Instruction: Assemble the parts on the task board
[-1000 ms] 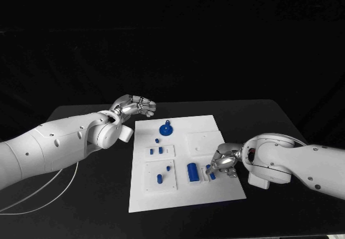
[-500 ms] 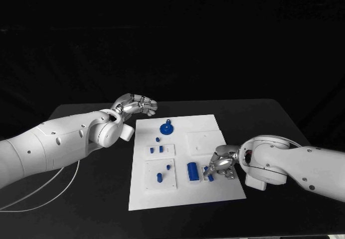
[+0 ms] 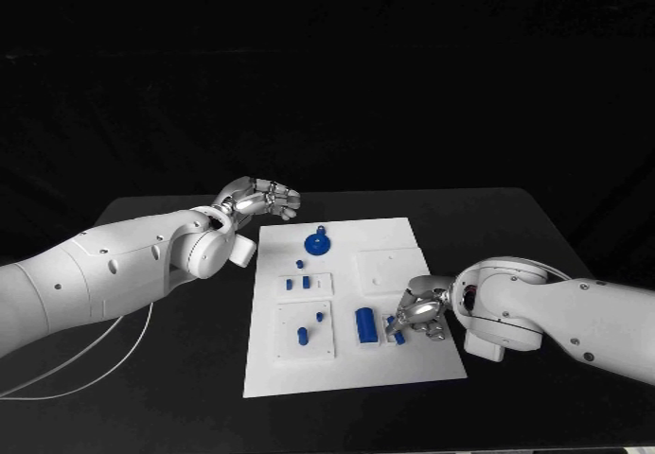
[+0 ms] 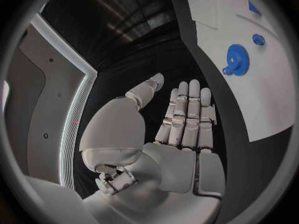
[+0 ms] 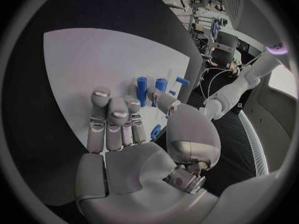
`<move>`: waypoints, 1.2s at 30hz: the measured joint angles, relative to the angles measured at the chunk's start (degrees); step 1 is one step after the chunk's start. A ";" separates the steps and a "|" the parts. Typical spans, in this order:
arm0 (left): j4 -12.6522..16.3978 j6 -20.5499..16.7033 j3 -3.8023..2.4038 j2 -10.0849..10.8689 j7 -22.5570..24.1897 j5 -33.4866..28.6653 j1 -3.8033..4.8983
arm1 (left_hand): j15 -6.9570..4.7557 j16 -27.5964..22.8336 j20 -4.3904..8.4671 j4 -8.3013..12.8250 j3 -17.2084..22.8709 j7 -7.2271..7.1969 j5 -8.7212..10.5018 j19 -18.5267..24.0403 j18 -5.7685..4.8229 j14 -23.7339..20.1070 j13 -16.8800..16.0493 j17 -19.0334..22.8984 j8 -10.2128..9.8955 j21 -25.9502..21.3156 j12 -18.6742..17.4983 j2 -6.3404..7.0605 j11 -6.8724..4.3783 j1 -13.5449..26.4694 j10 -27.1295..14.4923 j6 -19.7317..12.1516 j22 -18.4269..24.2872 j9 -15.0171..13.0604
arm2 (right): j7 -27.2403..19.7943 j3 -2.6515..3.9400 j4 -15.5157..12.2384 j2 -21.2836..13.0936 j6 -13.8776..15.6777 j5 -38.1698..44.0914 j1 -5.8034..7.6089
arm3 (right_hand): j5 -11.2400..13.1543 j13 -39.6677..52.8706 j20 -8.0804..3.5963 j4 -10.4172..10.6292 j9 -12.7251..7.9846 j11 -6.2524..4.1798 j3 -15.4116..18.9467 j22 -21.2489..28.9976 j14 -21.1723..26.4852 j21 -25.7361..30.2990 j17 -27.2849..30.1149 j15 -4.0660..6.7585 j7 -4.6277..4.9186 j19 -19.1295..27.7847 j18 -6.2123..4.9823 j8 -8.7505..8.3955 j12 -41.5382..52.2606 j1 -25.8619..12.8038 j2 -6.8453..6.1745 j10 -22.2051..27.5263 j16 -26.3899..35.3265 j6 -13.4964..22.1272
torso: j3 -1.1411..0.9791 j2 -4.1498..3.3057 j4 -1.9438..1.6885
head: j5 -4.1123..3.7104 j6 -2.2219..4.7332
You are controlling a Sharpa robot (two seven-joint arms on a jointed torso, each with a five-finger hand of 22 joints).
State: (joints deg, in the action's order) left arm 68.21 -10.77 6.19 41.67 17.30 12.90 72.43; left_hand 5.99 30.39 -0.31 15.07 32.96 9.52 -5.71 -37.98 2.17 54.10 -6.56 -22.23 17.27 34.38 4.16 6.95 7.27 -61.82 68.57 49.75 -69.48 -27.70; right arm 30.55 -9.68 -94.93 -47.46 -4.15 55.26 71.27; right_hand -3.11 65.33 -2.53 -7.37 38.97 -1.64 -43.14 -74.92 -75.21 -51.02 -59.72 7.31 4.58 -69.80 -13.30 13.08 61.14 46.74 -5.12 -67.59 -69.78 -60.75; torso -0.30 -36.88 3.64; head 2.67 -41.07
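Note:
The white task board (image 3: 389, 236) lies mid-table. A blue gear (image 3: 315, 247) sits near its far edge, a blue cylinder (image 3: 366, 324) stands near the front, and small blue pegs (image 3: 303, 334) dot the left half. My right hand (image 3: 416, 314) rests low over the board's right front, just right of the cylinder. A small blue part (image 3: 396, 330) is pinched between its thumb and a finger, also visible beside the thumb (image 5: 155, 131). My left hand (image 3: 261, 200) hovers off the board's far left corner, holding nothing, fingers straight in the wrist view (image 4: 184, 124), near the gear (image 4: 236, 59).
The black table (image 3: 546, 236) surrounds the board. A thin white cable (image 3: 82, 369) loops on the table under my left arm. Two raised white square plates (image 3: 385, 268) occupy the board's far right and front left. Upright blue pieces (image 5: 142, 90) stand just past my right fingertips.
My right hand has crept a little left and toward the table's front, carrying the small blue part closer to the cylinder. The left hand has stayed nearly still.

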 measured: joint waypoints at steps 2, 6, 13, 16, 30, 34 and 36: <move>0.00 0.01 0.00 0.02 -0.01 0.00 0.00 | 0.00 0.00 0.00 -0.14 -0.14 0.00 0.00 0.00 0.00 0.00 0.00 -0.05 0.00 0.00 0.00 0.00 0.00 0.00 0.00 0.00 0.00 0.00 | 0.00 0.00 0.11 0.09 0.00 0.08 -0.01 | 0.00 0.00 0.00 0.00 0.00 0.00 0.00 0.00 0.00 0.00 0.00 0.00 0.00 0.00 0.00 0.01 0.00 0.01 -0.01 0.00 0.00 0.00 | -0.01 0.00 0.00 | 0.07 -0.01; 0.00 0.03 0.00 0.05 -0.02 0.00 0.00 | 0.00 0.00 0.00 -0.14 -0.14 0.00 0.00 0.00 0.00 0.00 0.00 -0.05 0.00 0.00 0.00 0.00 0.00 0.00 0.00 0.00 -0.05 0.00 | 0.00 -0.01 0.28 0.23 0.01 0.14 -0.01 | 0.00 0.03 0.00 0.03 -0.01 0.00 0.54 0.00 0.00 0.00 0.00 0.00 0.00 0.00 0.00 0.05 0.00 -0.52 -0.54 0.00 0.00 0.00 | 0.00 0.00 0.00 | 0.21 -0.02; 0.02 0.06 0.00 0.05 -0.04 0.00 0.00 | 0.00 0.00 0.00 -0.14 -0.14 0.20 0.00 0.00 0.00 0.00 -0.01 -0.11 0.00 0.00 0.00 -0.23 0.00 0.23 0.00 -0.20 -0.05 0.00 | -0.07 -0.01 0.57 0.44 0.05 0.19 0.00 | 0.00 0.17 0.00 0.06 -0.04 0.00 3.13 0.00 -0.01 0.00 0.00 -0.01 -0.09 0.00 0.00 0.23 0.00 -2.45 -1.39 0.00 0.00 -0.08 | 0.03 0.00 0.00 | 0.34 -0.03; 0.03 0.08 0.00 0.07 -0.05 0.00 0.00 | 0.00 -0.22 0.00 -0.14 -0.14 0.20 0.00 0.00 0.00 0.00 -0.01 -0.11 0.00 0.00 0.00 -0.23 0.00 0.23 0.00 -0.20 -0.05 0.00 | -0.08 -0.01 0.62 0.48 0.08 0.22 0.00 | 0.00 0.22 0.08 0.07 -0.09 0.00 4.38 0.00 -0.01 0.00 0.00 -0.01 -0.10 -0.08 0.00 0.23 0.00 -3.12 -1.67 0.00 0.00 -0.09 | 0.03 0.00 0.00 | 0.42 -0.03; 0.03 0.14 0.00 0.11 -0.08 0.00 0.00 | 0.00 -0.22 0.00 -0.29 0.02 0.06 0.00 0.00 0.00 0.00 -0.02 -0.23 0.00 -0.23 0.00 -0.23 0.00 0.23 0.00 -0.35 -0.10 -0.01 | -0.42 0.00 0.49 0.40 0.18 0.33 -0.05 | 0.00 0.30 -0.04 -0.64 -0.22 0.00 6.96 0.00 -0.01 0.00 0.01 -0.01 -0.10 0.23 -0.01 -0.30 0.00 -3.99 -1.89 0.00 0.00 -0.09 | 0.03 0.01 -0.01 | 0.91 -0.02; 0.03 0.14 0.00 0.13 -0.09 0.00 0.00 | 0.00 -0.22 0.00 -0.29 0.02 0.06 0.00 0.00 0.00 0.00 -0.02 -0.23 0.00 -0.23 0.00 -0.23 0.00 0.23 0.00 -0.35 -0.10 -0.01 | -0.95 0.00 0.31 0.04 0.11 0.45 -0.07 | 0.00 0.30 -0.04 -1.21 -0.32 0.00 7.53 0.00 -0.01 0.00 0.01 -0.01 -0.07 0.23 -0.01 -0.51 0.01 -4.41 -2.38 0.00 0.00 -0.06 | 0.03 0.01 -0.01 | 0.97 -0.03; 0.03 0.15 0.00 0.13 -0.09 0.00 0.00 | 0.00 -0.22 0.00 -0.29 0.02 0.06 0.00 0.00 0.00 0.00 -0.02 -0.23 0.00 -0.23 0.00 -0.23 0.00 0.23 0.00 -0.35 -0.09 -0.01 | -1.36 0.00 0.23 -0.28 -0.08 0.50 -0.07 | 0.00 0.30 -0.05 -1.59 -0.29 0.00 7.91 0.00 0.05 0.00 0.01 -0.07 0.01 0.25 -0.01 -0.51 -0.19 -4.34 -3.28 0.00 0.00 0.22 | 0.03 0.01 0.00 | 0.98 -0.01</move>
State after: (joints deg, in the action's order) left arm 68.24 -10.63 6.19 41.81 17.21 12.90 72.43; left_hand 5.99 30.17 -0.31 14.78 32.99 9.57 -5.71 -37.98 2.17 54.10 -6.58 -22.46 17.27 34.15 4.16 6.71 7.27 -61.59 68.57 49.40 -69.57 -27.71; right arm 29.19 -9.69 -94.69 -47.74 -4.23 55.76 71.20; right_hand -3.11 65.62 -2.58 -8.96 38.68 -1.64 -35.23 -74.91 -75.16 -51.02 -59.71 7.25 4.60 -69.55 -13.31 12.57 60.94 42.41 -8.40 -67.58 -69.78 -60.53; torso -0.27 -36.87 3.64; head 3.65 -41.07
